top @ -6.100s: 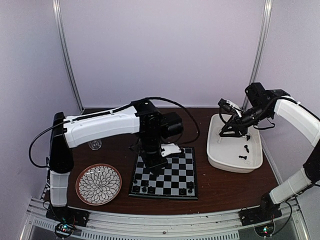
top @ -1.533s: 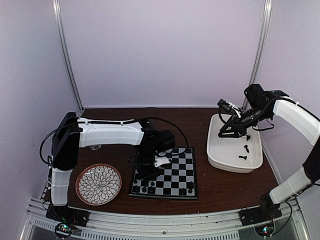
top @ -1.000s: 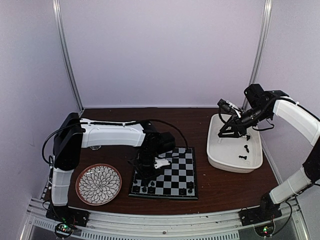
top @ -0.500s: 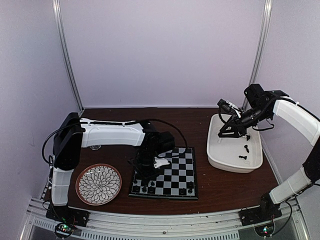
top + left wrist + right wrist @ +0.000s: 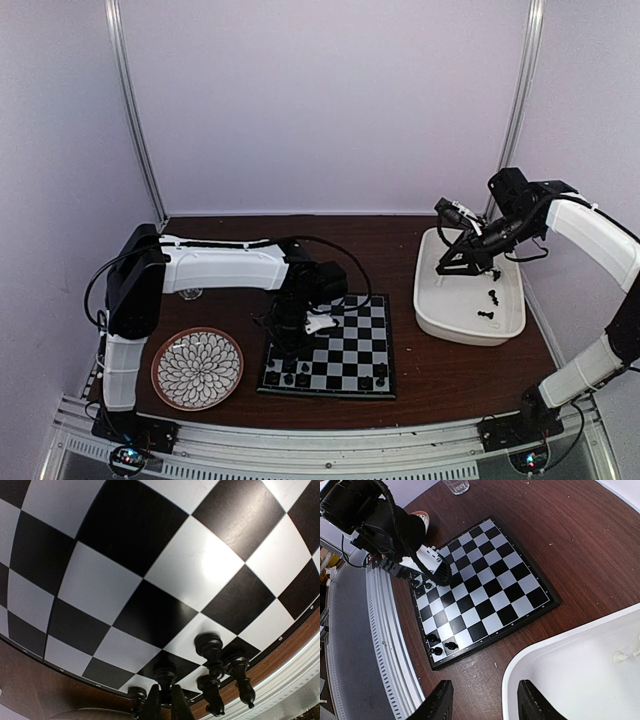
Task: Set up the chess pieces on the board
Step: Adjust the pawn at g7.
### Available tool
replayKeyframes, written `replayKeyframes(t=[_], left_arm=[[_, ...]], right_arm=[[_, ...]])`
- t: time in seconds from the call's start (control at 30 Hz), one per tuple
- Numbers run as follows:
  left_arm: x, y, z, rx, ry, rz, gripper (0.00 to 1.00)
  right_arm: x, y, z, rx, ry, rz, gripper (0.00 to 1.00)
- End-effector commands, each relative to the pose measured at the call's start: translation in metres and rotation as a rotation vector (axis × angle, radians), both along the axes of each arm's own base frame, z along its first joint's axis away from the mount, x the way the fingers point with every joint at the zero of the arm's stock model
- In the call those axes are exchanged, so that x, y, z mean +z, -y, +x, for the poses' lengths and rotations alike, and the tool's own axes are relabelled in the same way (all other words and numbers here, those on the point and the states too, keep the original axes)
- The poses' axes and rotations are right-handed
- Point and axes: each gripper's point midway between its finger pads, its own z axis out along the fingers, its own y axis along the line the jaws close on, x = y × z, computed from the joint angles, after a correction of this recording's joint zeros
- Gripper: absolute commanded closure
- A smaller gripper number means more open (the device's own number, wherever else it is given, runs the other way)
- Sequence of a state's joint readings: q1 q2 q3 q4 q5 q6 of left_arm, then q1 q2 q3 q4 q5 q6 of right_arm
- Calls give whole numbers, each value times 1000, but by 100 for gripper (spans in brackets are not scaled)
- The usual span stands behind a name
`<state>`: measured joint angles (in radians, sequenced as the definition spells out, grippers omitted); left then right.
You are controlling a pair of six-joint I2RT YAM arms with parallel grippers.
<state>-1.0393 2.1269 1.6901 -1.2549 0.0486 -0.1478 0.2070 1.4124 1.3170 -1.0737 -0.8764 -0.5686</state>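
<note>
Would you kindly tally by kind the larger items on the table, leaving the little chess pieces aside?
Black-and-grey checkered square chessboard: 1
Round flower-patterned plate: 1
White rectangular plastic tub: 1
Clear drinking glass: 1
Total: 4

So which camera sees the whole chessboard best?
The right wrist view: nearly the whole board shows. The top view has it smaller, partly under the left arm. The left wrist sees only some squares.

Left gripper (image 5: 162,701) cut by edge; chess pieces (image 5: 492,296) in tub (image 5: 440,325) tiny, perhaps pawns.
</note>
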Motion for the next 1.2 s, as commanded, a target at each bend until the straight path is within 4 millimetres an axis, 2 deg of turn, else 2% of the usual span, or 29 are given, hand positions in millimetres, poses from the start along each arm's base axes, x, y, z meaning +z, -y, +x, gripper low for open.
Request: replayKeyframes(t=[0.0, 0.17, 0.6, 0.8, 0.9, 1.03, 1.17], left_arm=[[-3, -2, 2, 10, -6, 4, 96], [-1, 2, 1, 11, -19, -14, 92], [1, 8, -4, 13, -52, -45, 92], [8, 5, 3, 13, -4, -35, 77], [24, 5, 9, 16, 45, -54, 69], [56, 13, 13, 13, 82, -123, 63], [95, 32, 21, 15, 160, -290, 61]], right_arm=[[-2, -3, -2, 6, -25, 15, 52], [-2, -4, -2, 8, -26, 17, 52], [-1, -4, -2, 11, -25, 17, 52], [-1, -4, -2, 10, -24, 15, 52], [1, -4, -2, 9, -17, 13, 52], [0, 0, 2, -4, -9, -12, 53], [-13, 12, 21, -80, -1, -83, 53]])
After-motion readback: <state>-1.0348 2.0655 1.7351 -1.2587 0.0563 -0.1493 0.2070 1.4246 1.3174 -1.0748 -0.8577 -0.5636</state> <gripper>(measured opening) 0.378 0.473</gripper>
